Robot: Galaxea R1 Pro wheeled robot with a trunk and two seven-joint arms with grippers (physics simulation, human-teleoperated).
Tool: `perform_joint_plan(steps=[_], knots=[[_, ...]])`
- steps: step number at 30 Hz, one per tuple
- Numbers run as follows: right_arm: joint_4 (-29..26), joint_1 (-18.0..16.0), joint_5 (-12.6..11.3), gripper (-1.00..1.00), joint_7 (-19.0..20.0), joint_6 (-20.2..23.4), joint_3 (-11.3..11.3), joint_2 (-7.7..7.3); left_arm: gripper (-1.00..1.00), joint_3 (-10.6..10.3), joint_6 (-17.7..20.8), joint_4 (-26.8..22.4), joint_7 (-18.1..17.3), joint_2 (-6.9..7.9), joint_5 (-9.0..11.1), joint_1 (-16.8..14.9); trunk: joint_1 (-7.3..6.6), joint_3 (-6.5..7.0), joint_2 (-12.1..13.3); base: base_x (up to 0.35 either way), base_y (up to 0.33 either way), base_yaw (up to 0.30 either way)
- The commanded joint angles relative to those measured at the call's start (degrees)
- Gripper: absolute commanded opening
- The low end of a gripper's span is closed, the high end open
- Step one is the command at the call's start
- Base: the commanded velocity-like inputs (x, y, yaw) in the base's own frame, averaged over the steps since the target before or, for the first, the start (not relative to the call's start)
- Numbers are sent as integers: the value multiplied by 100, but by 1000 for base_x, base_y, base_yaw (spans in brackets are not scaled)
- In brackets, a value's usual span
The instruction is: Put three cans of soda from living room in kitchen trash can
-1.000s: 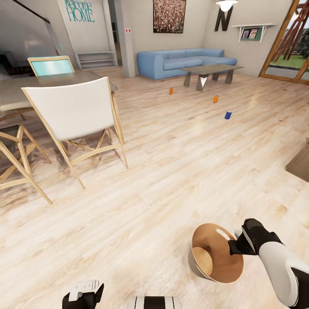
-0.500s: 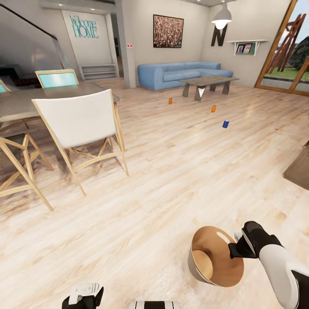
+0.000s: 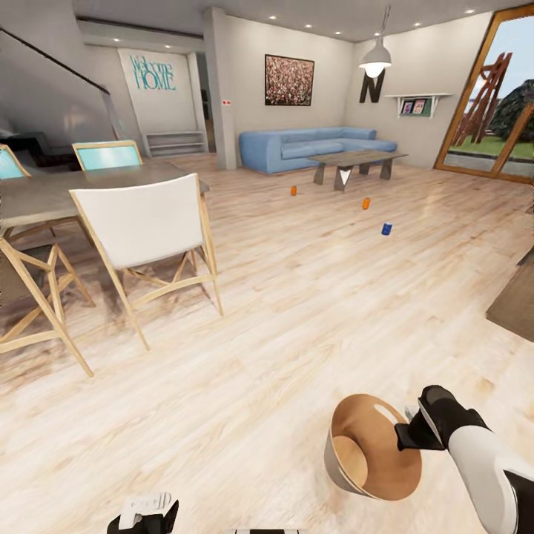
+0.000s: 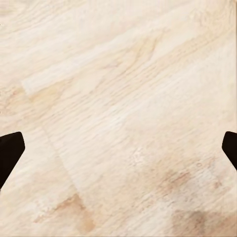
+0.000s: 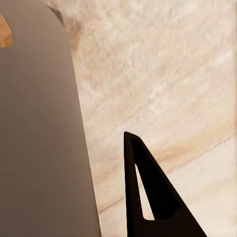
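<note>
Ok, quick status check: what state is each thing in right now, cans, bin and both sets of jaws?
Trash can: tilted, held at its rim by the right gripper, nothing inside.
Orange can: upright on the floor, near the low table.
Second orange can: upright on the floor.
Blue can: on the floor, not picked up.
Left gripper: jaws open, holding nothing.

Three soda cans (image 3: 363, 203) stand apart on the floor (image 3: 311, 297) in front of the low table (image 3: 354, 159), with the sofa (image 3: 311, 144) behind it. A dining table (image 3: 67, 189) with chairs (image 3: 144, 222) lies at left. The trash can (image 3: 367, 445) sits near, tilted, left of the right gripper (image 3: 408, 434).
</note>
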Motion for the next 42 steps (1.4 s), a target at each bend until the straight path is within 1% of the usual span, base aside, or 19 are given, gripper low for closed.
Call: perform_joint_plan(steps=[1,7,11,15,16,17,18,19,22,23,27,33,38,39,40,42], knots=[[2,1,-91,-100,1,15,-15,-1,100,-2,0,3,0,-2,-1,0,-3,23,2,0,0,0],[8,23,-107,-100,4,7,-14,12,100,-7,0,12,0,0,-3,-1,-18,156,10,0,0,0],[14,49,-109,-100,5,-117,-13,29,100,-2,4,9,0,-5,11,-16,-28,245,15,0,0,0],[17,75,-105,-100,10,-228,-13,43,100,4,63,-35,9,-7,34,-178,-39,333,20,0,0,0],[19,79,-105,-100,11,-243,-13,47,100,3,146,-48,11,-7,37,-251,-41,356,22,0,0,0],[22,85,-104,-100,12,-265,-13,52,100,5,429,-88,16,-7,41,-425,-44,378,23,0,0,0],[23,87,-104,-100,12,-273,-11,58,100,6,608,-115,18,-7,43,-524,-46,400,24,0,0,0],[26,92,-102,-100,13,-291,-7,71,100,8,1303,-245,19,-7,47,-944,-49,422,26,0,0,0],[27,94,-98,-100,13,-298,3,78,100,8,1607,-324,15,-7,51,-1181,-57,488,30,0,0,0],[27,94,-96,-100,13,-300,3,79,100,8,1724,-335,13,-7,45,-1333,-59,511,31,0,0,0],[28,95,-95,-100,13,-309,-4,74,100,7,1849,-258,7,-5,32,-1551,-70,599,36,0,0,0],[28,95,-94,-100,14,-324,-9,72,100,8,1911,30,-22,9,33,-1679,-85,732,44,0,0,0],[28,100,-94,-100,14,-329,-10,73,100,4,1863,249,-337,27,-6,-1712,-98,843,51,0,0,0],[28,100,-96,-100,14,-329,-12,71,100,5,1858,297,-415,30,-7,-1715,-101,865,52,0,0,0],[28,110,-98,-100,14,-346,-16,64,100,6,1848,394,-572,47,-9,-1718,-103,887,54,0,0,0],[25,144,-102,-100,12,-425,-18,60,100,5,1839,485,-700,74,-13,-1720,-108,932,56,0,0,0]])
